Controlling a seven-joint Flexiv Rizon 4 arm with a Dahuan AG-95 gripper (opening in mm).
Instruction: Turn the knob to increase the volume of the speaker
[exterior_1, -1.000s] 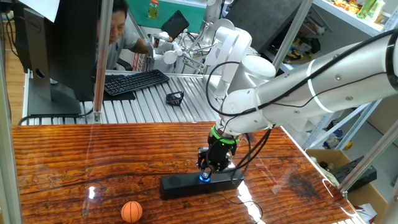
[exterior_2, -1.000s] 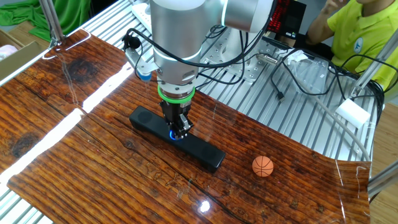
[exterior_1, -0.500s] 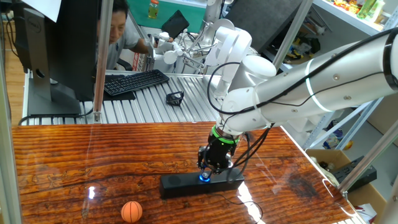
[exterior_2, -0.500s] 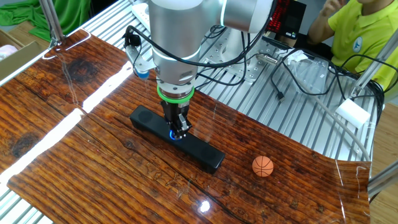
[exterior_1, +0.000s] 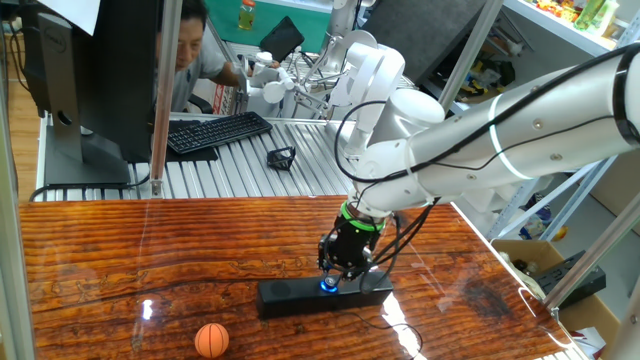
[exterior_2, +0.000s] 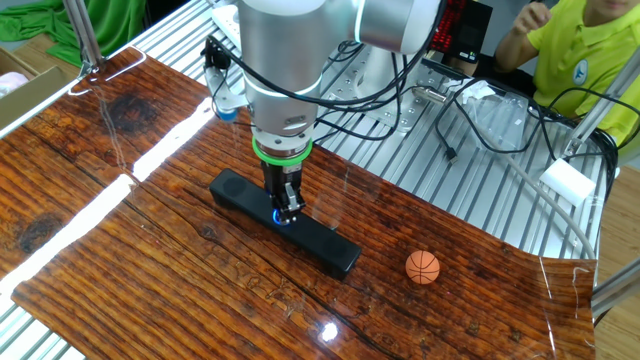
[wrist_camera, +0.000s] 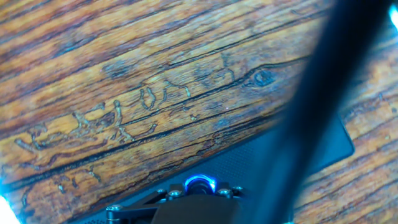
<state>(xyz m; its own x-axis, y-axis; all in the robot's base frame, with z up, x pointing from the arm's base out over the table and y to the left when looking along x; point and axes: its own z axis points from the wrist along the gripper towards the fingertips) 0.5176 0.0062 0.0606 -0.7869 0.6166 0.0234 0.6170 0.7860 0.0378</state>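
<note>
White arm (exterior_1: 520, 130), green wrist ring (exterior_2: 282, 152)

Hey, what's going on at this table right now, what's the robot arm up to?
The robot arm has its hand down on the knob, the small blue-lit dial in the middle of the black speaker lying on the wooden table. The fingers look closed around the knob, as if set to turn it. An orange ball sits untouched on the table, apart from the speaker.
</note>
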